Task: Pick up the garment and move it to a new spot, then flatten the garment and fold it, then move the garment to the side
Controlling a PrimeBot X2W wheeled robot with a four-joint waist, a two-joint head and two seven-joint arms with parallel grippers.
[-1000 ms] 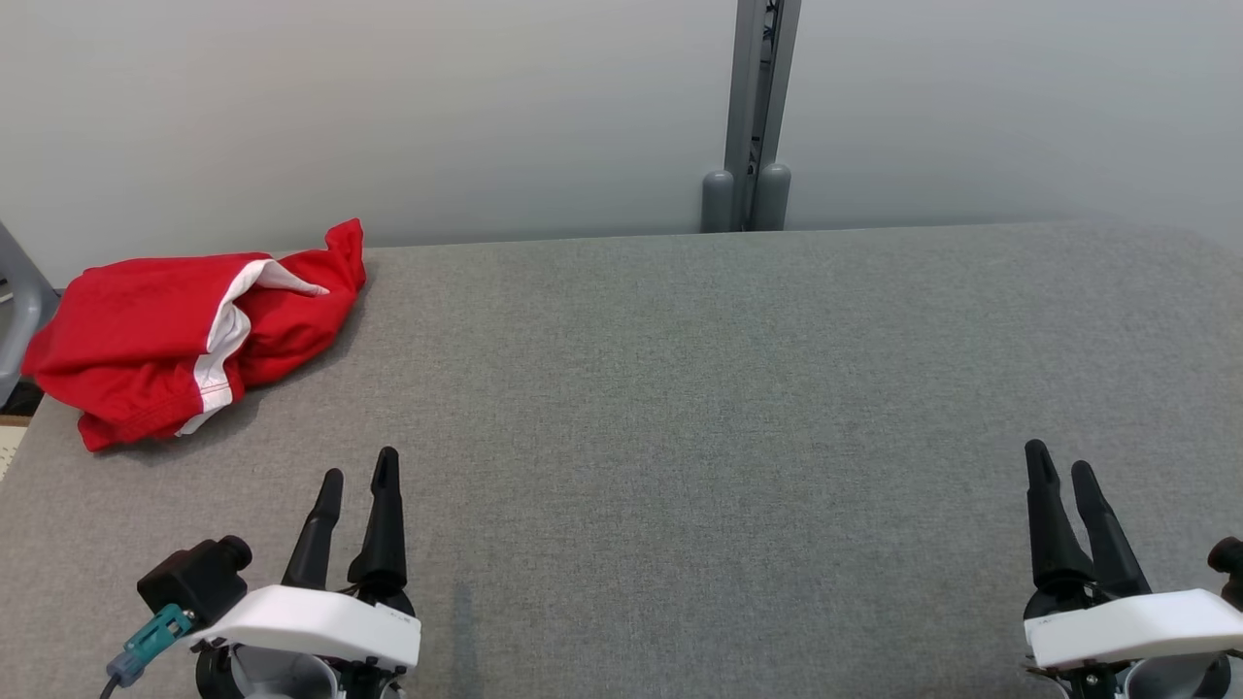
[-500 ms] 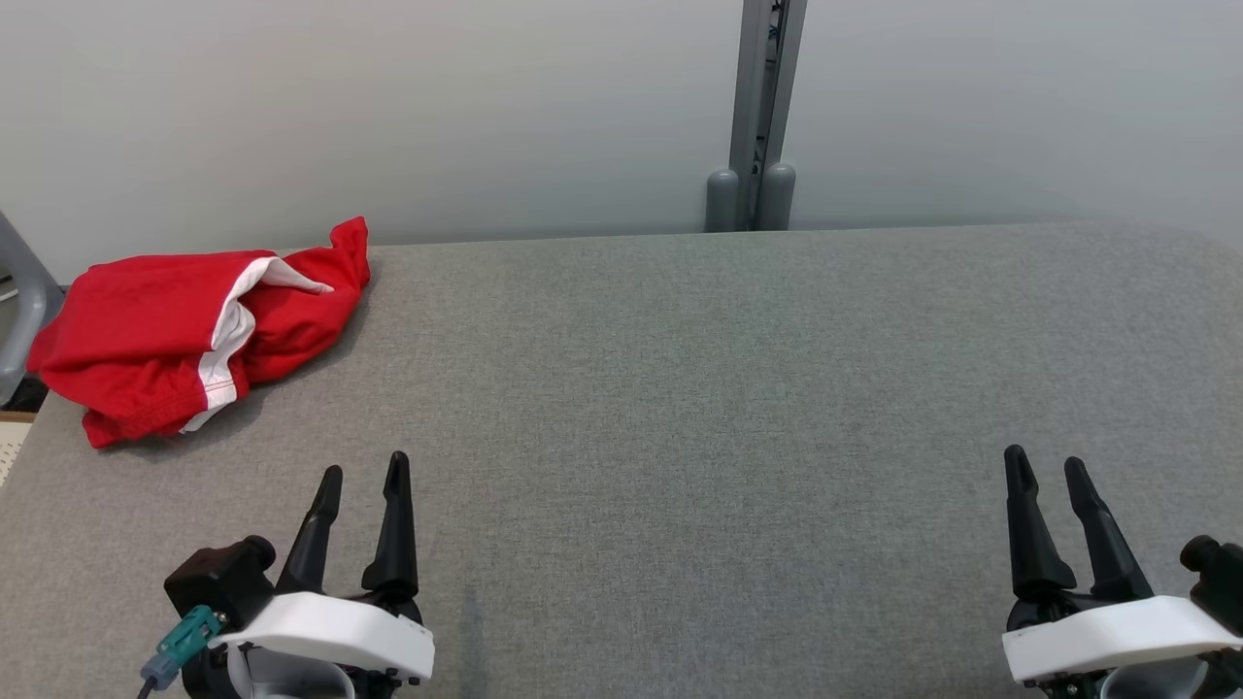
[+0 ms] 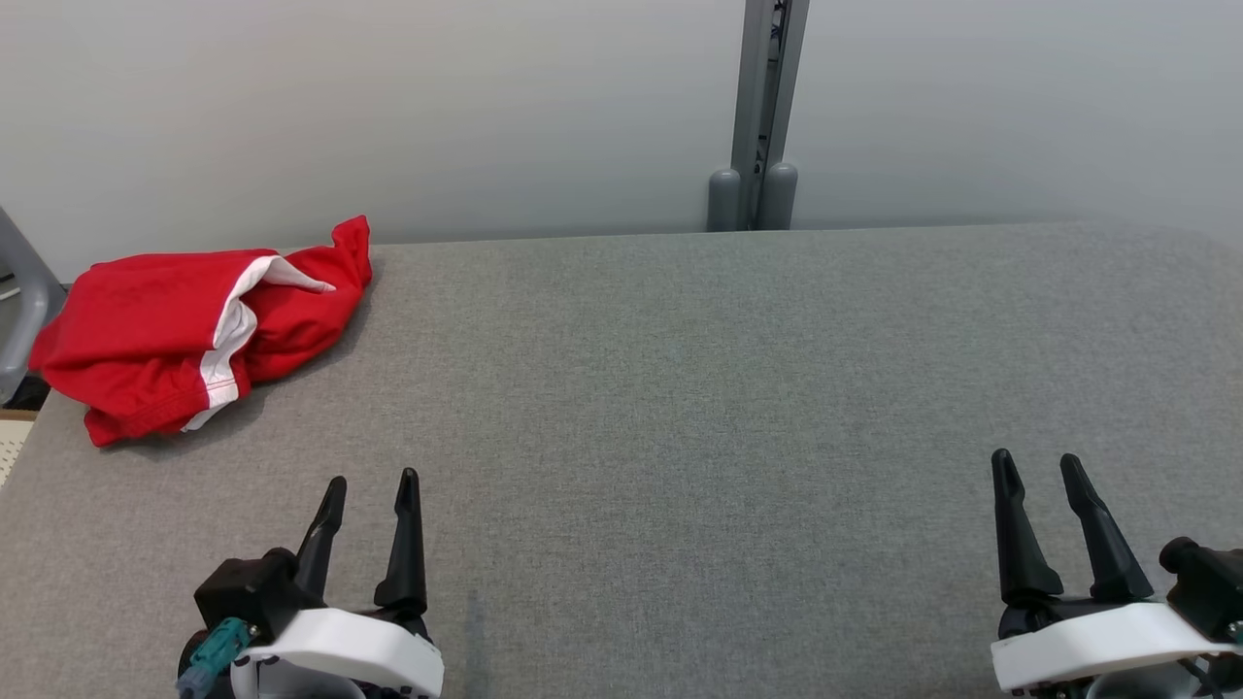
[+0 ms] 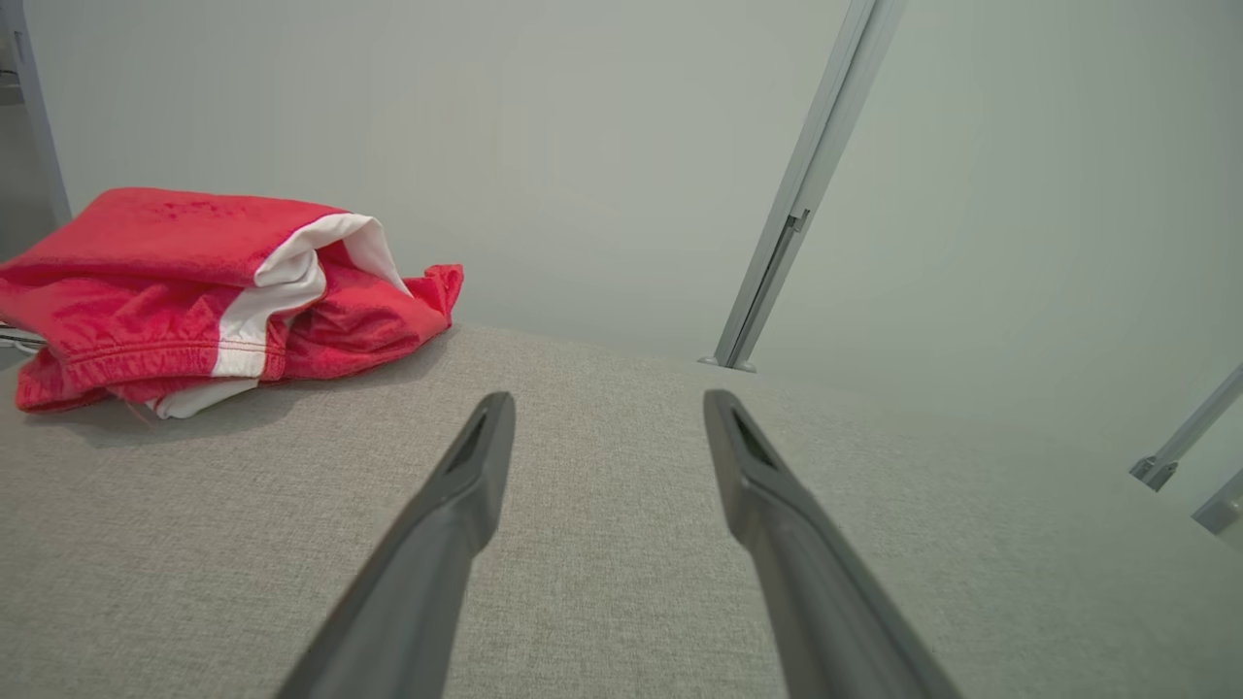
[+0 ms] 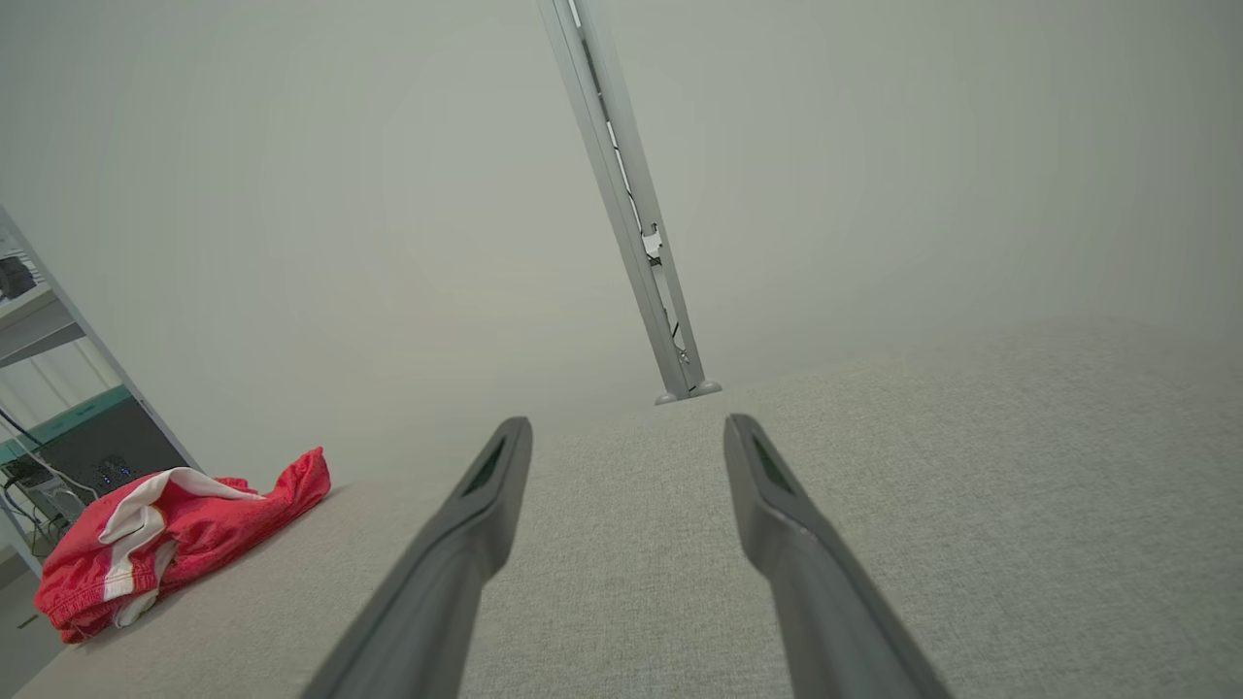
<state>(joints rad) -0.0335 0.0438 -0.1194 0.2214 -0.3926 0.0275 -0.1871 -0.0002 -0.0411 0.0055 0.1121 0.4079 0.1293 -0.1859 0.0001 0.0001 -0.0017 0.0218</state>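
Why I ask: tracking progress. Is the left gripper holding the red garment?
No, the open left gripper is apart from the crumpled red garment.

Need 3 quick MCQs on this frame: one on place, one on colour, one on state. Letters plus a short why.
1. Where on the table is the garment?
A) far left corner
B) centre
C) near right edge

2. The garment's colours?
A) blue and white
B) red and white
C) all black

3. The left gripper and right gripper are:
A) both open, empty
B) both shut on the garment
C) left shut, right open

Answers:
1 A, it lies bunched at the far left corner.
2 B, it is red cloth with a white stripe.
3 A, both sets of jaws stand apart, well short of the garment.
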